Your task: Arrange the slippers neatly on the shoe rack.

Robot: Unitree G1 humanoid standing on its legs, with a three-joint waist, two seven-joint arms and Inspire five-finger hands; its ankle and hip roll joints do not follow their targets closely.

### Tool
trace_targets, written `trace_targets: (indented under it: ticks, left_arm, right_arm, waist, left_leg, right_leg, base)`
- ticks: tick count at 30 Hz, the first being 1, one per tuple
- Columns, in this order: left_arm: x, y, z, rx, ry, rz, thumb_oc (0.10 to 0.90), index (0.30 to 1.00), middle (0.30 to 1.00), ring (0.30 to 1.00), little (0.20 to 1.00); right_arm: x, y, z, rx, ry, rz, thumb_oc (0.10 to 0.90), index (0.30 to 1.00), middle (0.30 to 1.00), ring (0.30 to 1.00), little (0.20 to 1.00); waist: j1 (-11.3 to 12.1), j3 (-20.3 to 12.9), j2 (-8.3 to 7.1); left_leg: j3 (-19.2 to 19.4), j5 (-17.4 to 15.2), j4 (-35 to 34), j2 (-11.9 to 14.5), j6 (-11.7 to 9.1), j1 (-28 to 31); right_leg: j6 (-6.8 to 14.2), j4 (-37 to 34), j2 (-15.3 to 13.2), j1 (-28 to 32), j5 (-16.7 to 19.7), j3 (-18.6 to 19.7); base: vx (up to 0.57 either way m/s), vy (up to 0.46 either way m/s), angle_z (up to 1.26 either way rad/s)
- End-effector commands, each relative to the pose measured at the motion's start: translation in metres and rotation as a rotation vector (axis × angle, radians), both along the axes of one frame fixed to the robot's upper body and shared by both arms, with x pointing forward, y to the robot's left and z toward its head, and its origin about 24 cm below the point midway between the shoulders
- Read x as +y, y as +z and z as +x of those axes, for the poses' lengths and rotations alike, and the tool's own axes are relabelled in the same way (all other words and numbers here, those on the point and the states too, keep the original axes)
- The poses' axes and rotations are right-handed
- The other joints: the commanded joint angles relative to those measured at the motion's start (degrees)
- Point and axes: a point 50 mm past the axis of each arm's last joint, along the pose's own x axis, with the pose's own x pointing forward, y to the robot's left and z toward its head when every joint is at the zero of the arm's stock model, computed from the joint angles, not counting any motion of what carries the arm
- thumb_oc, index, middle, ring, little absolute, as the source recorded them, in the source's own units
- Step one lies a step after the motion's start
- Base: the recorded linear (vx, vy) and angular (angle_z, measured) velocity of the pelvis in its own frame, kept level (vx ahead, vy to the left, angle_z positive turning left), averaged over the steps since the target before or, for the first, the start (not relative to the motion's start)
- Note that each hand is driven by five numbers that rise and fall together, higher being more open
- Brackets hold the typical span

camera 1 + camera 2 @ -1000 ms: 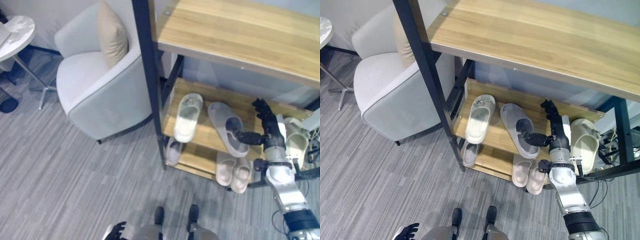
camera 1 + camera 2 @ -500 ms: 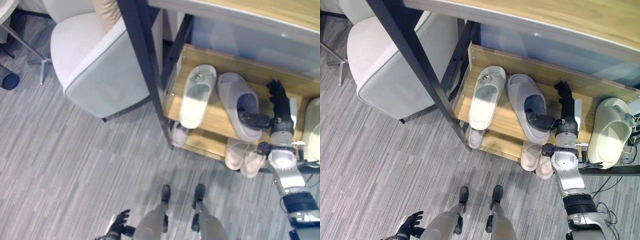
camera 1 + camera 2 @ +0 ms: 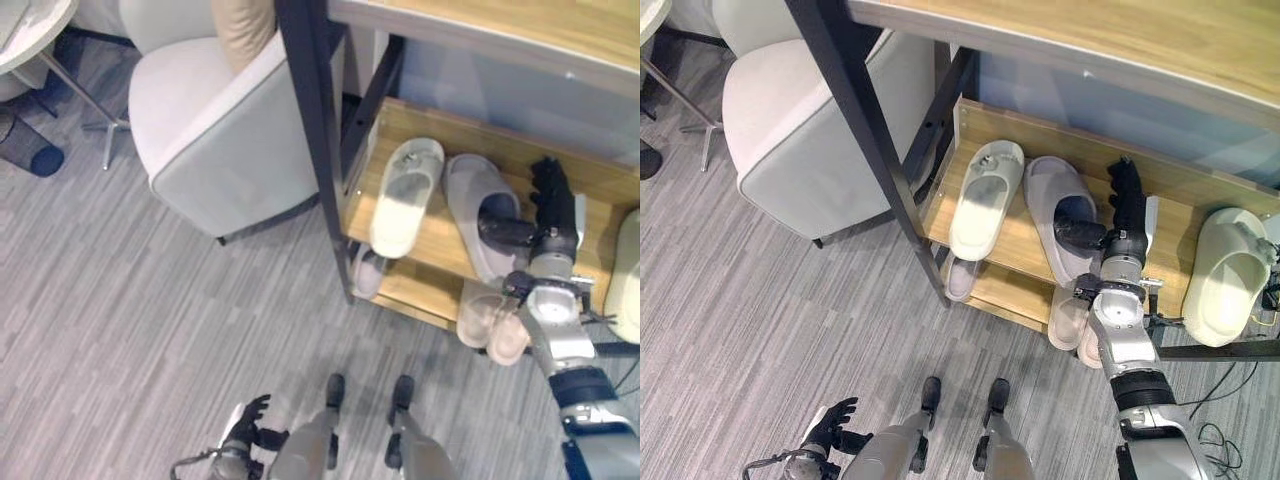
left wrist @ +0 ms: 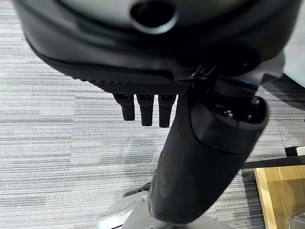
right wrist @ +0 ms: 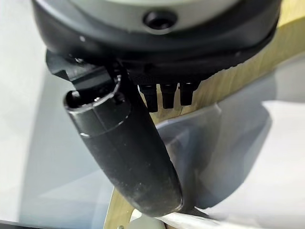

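I see the pale grey slipper (image 3: 1055,225) lying on the black-framed wooden shoe rack's (image 3: 985,125) middle shelf beside a cream slipper (image 3: 985,199). My right hand (image 3: 1123,222) is open around its strap, thumb inside. My left hand (image 3: 828,423) hangs relaxed above the grey carpet (image 3: 760,310).

Looks like a home-style living rm or entry corner: wood-and-black-metal shoe rack (image 3: 1110,45) w/ slippers (image 3: 985,199) on its shelves, grey armchair (image 3: 215,140) w/ beige cushion (image 3: 243,32), small round side table (image 3: 30,30), grey striped carpet (image 3: 120,310).
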Motion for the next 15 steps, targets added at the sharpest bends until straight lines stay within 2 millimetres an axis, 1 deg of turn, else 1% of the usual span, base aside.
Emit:
trace_targets:
  ticks: [1,2,3,4,7,8,9,10,12,13,14,15]
  left_arm:
    - [0.003,-0.009,-0.018,0.083,-0.024,0.048,0.8,0.9,0.9,0.9,0.9]
    - [0.001,-0.011,-0.022,0.099,-0.03,0.049,0.8,0.9,0.9,0.9,0.9]
    - [0.0,-0.012,-0.023,0.11,-0.033,0.049,0.8,0.9,0.9,0.9,0.9]
    - [0.0,-0.012,-0.022,0.111,-0.027,0.049,0.8,0.9,0.9,0.9,0.9]
    - [-0.002,-0.011,-0.018,0.098,-0.02,0.047,0.8,0.9,0.9,0.9,0.9]
    - [-0.002,-0.011,-0.018,0.098,-0.023,0.054,0.8,0.9,0.9,0.9,0.9]
    - [-0.002,-0.011,-0.019,0.099,-0.024,0.056,0.8,0.9,0.9,0.9,0.9]
    - [-0.002,-0.011,-0.018,0.103,-0.029,0.06,0.8,0.9,0.9,0.9,0.9]
    - [-0.003,-0.013,-0.022,0.125,-0.052,0.071,0.8,0.9,0.9,0.9,0.9]
    - [-0.003,-0.013,-0.023,0.126,-0.053,0.072,0.8,0.9,0.9,0.9,0.9]
    - [-0.002,-0.014,-0.024,0.135,-0.053,0.075,0.8,0.9,0.9,0.9,0.9]
    - [-0.002,-0.014,-0.024,0.137,-0.053,0.075,0.8,0.9,0.9,0.9,0.9]
  right_arm:
    - [-0.003,0.054,0.002,-0.232,0.027,-0.039,0.4,0.3,0.3,0.3,0.3]
    - [-0.003,0.05,0.001,-0.222,0.03,-0.033,0.4,0.3,0.3,0.3,0.3]
    - [-0.005,0.037,-0.003,-0.201,0.027,0.009,0.4,0.3,0.3,0.3,0.3]
    - [-0.006,0.029,-0.007,-0.192,0.024,0.049,0.4,0.3,0.3,0.3,0.3]
    - [-0.007,0.021,-0.015,-0.173,-0.008,0.009,0.4,0.3,0.3,0.3,0.3]
    - [-0.008,0.018,-0.021,-0.182,-0.021,0.015,0.4,0.3,0.3,0.3,0.3]
    - [-0.008,0.017,-0.022,-0.181,-0.023,0.015,0.4,0.3,0.3,0.3,0.3]
    - [-0.007,0.016,-0.026,-0.197,-0.028,0.036,0.4,0.3,0.3,0.3,0.3]
    - [-0.005,0.004,-0.038,-0.197,-0.027,0.079,0.4,0.3,0.3,0.3,0.3]
    - [-0.005,0.003,-0.039,-0.196,-0.027,0.08,0.4,0.3,0.3,0.3,0.3]
    - [-0.002,-0.006,-0.048,-0.184,-0.015,0.11,0.4,0.3,0.3,0.3,0.3]
    - [-0.002,-0.007,-0.048,-0.183,-0.015,0.11,0.4,0.3,0.3,0.3,0.3]
  waist:
    - [0.4,-5.0,1.12]
    - [0.3,-4.9,1.0]
    - [-0.1,-4.6,0.78]
    - [-0.3,-4.7,0.64]
    - [-0.9,-4.6,0.23]
    - [-1.2,-4.7,0.07]
    - [-1.1,-4.7,0.03]
    - [-1.6,-4.8,-0.07]
    - [-2.6,-5.5,-0.54]
    - [-2.5,-5.5,-0.58]
    - [-3.4,-6.0,-0.9]
    - [-3.4,-6.1,-0.94]
  left_leg:
    - [-2.5,-5.7,-0.1,0.9,-2.2,1.3]
    - [-2.4,-5.8,-0.1,1.0,-2.2,1.3]
    - [-2.3,-5.7,-0.1,1.2,-2.2,1.2]
    - [-2.4,-5.7,-0.2,1.2,-2.2,1.1]
    - [-2.5,-5.8,-0.2,1.3,-2.2,1.1]
    - [-2.4,-5.9,-0.2,1.4,-2.1,1.2]
    - [-2.4,-5.9,-0.2,1.4,-2.1,1.2]
    - [-2.3,-5.9,-0.2,1.4,-2.1,1.4]
    - [-2.0,-6.4,-0.2,1.5,-2.1,2.1]
    - [-2.0,-6.4,-0.2,1.5,-2.1,2.2]
    - [-1.6,-6.8,-0.1,1.6,-2.0,2.8]
    - [-1.6,-6.8,-0.1,1.6,-2.0,2.8]
  right_leg:
    - [4.9,3.2,-1.4,3.3,-9.9,0.6]
    - [4.9,3.1,-1.3,3.3,-9.9,0.7]
    - [4.9,2.7,-1.2,3.3,-9.7,1.1]
    - [4.8,2.5,-1.2,3.3,-9.7,1.1]
    - [4.7,2.4,-1.0,3.4,-9.7,1.4]
    - [4.7,2.4,-0.9,3.5,-9.8,1.6]
    - [4.7,2.4,-1.0,3.5,-9.8,1.5]
    - [4.7,2.4,-0.9,3.6,-9.9,1.6]
    - [4.6,2.4,-0.8,4.3,-10.0,2.0]
    - [4.6,2.3,-0.8,4.4,-10.0,2.0]
    - [4.6,2.4,-0.7,4.9,-10.2,2.4]
    - [4.6,2.4,-0.7,4.9,-10.2,2.4]
  base:
    - [-0.04,0.014,0.0]
    - [-0.05,0.003,-0.01]
    - [-0.08,0.002,0.0]
    - [-0.08,-0.004,0.0]
    - [-0.03,-0.006,0.0]
    - [0.0,0.0,0.0]
    - [0.0,0.0,0.0]
    - [-0.02,-0.016,0.04]
    - [-0.01,-0.02,0.05]
    - [0.0,-0.021,0.03]
    - [0.0,-0.015,0.03]
    - [0.0,-0.016,0.05]
